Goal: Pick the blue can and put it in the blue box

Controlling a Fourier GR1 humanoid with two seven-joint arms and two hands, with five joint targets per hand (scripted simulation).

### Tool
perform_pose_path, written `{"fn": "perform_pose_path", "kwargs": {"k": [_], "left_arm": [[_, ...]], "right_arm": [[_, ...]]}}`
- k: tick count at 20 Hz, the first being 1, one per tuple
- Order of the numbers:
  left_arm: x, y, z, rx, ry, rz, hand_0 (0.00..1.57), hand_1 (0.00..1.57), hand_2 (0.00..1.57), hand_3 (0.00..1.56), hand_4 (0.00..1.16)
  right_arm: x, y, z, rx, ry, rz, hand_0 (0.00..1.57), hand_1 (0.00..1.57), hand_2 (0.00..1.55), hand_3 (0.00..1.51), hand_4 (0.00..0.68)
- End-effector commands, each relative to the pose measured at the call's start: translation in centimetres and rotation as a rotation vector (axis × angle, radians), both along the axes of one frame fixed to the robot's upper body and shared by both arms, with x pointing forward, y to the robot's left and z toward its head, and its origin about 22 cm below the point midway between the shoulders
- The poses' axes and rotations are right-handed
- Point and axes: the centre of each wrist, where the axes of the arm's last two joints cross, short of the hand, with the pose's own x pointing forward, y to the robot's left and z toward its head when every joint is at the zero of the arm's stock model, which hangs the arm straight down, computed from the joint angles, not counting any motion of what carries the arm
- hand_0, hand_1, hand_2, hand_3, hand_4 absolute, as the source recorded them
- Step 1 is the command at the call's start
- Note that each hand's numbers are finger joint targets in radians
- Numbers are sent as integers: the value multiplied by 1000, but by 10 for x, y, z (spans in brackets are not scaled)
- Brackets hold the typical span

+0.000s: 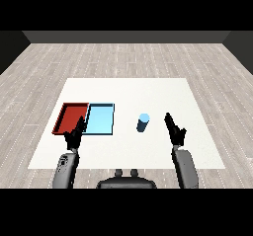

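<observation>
A blue can (pixel 143 123) stands upright on the white table (pixel 128 94), right of the trays. The light blue tray (pixel 100 119) lies beside the red tray (pixel 72 117), which is on its left. My right hand (pixel 174 130) is held up to the right of the can, a short gap away, fingers straight and holding nothing. My left hand (pixel 75 135) hovers over the near edge of the red tray, fingers straight, also holding nothing.
Both trays hold nothing. The table's near edge runs behind both hands, nearer to me. Grey wooden floor surrounds the table.
</observation>
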Motion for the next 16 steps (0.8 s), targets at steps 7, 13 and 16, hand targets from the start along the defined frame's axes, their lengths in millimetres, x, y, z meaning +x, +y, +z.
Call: {"fn": "perform_pose_path", "kwargs": {"k": [7, 13, 16], "left_arm": [[14, -27, 35, -93, -363, -22, 0, 0, 0, 0, 0], [13, 5, 27, -60, -405, -11, 0, 0, 0, 0, 0], [7, -27, 0, -75, -418, -17, 0, 0, 0, 0, 0]], "right_arm": [[19, 64, 20, 139, -208, 114, 0, 0, 0, 0, 0], [16, 59, -12, 161, -270, 154, 0, 0, 0, 0, 0], [34, 54, -17, 179, -263, 142, 0, 0, 0, 0, 0]]}}
